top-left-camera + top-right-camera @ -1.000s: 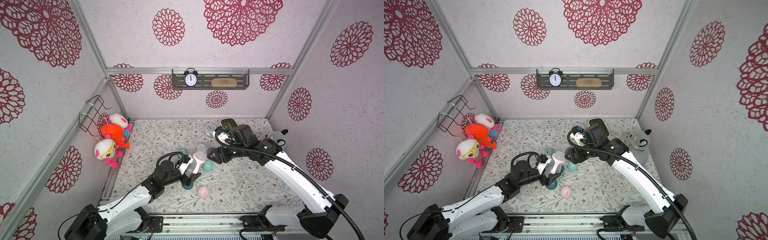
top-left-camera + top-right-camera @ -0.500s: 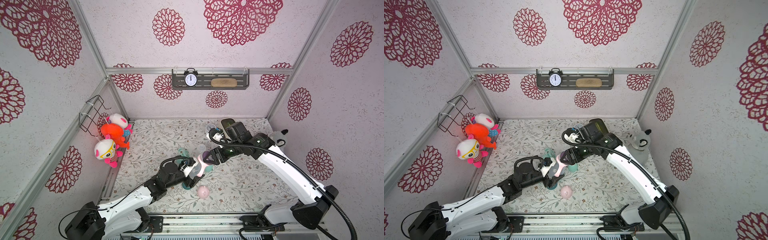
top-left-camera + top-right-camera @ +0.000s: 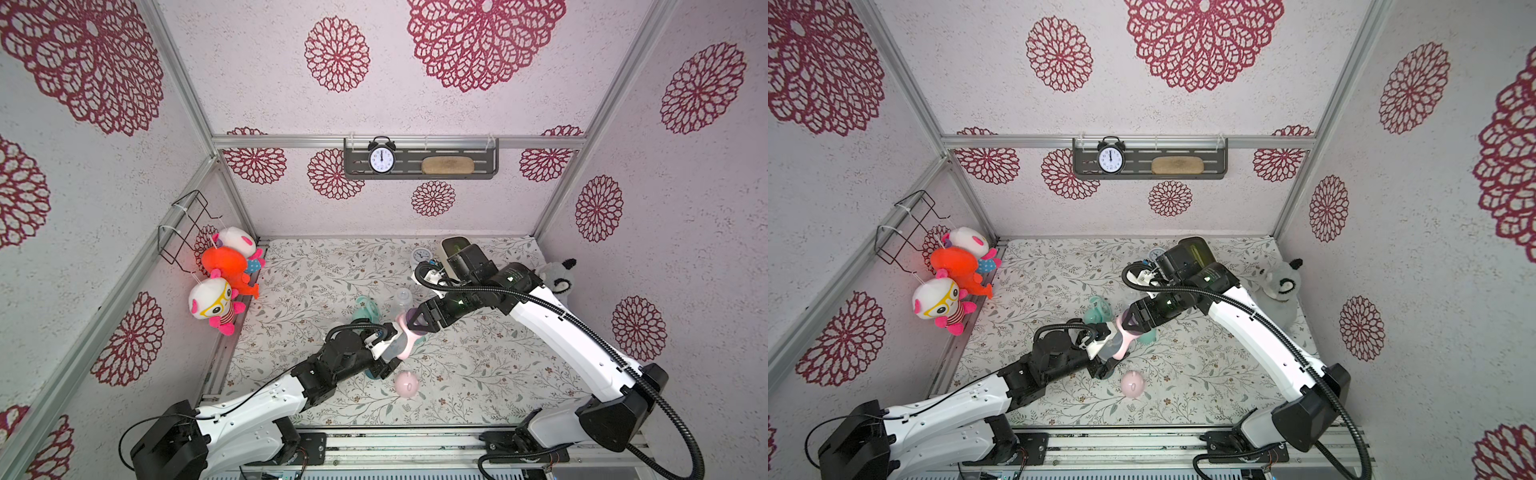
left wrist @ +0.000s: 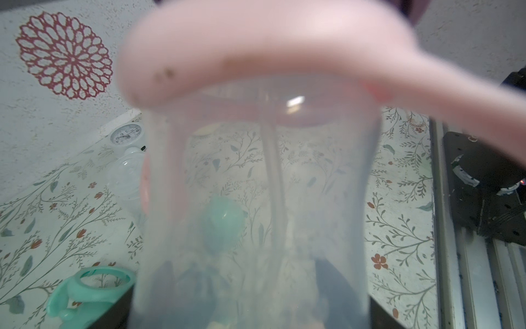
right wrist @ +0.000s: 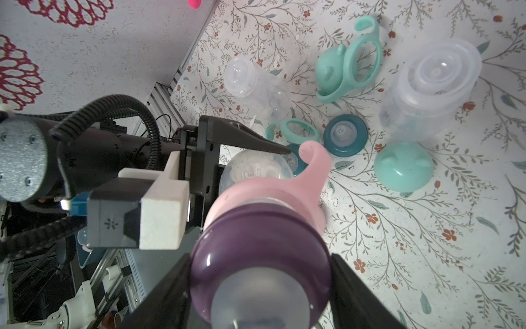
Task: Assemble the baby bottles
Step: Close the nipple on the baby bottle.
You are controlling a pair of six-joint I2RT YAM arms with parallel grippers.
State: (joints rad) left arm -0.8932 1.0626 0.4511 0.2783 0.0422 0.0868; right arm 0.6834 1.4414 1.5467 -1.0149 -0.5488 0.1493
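- The left gripper is clamped on the clear bottle, held tilted above the middle of the floral mat.
- The right gripper presses its fingers on both flanks of the purple collar, which sits at the bottle's mouth against the pink handle ring.
- This looks like the screwing-on step. Keep the collar's axis in line with the neck, twist with a light push, and let the left grip stop the bottle spinning.
- The ring hides the threads, so I cannot tell whether they have caught.
- The bottle is thin, translucent, waisted plastic, probably slippery. The collar is glossy and rounded, and the nipple looks like soft frosted silicone.
- The pink dome cap lies on the mat at six o'clock from the bottle, with loose mint parts toward eleven.
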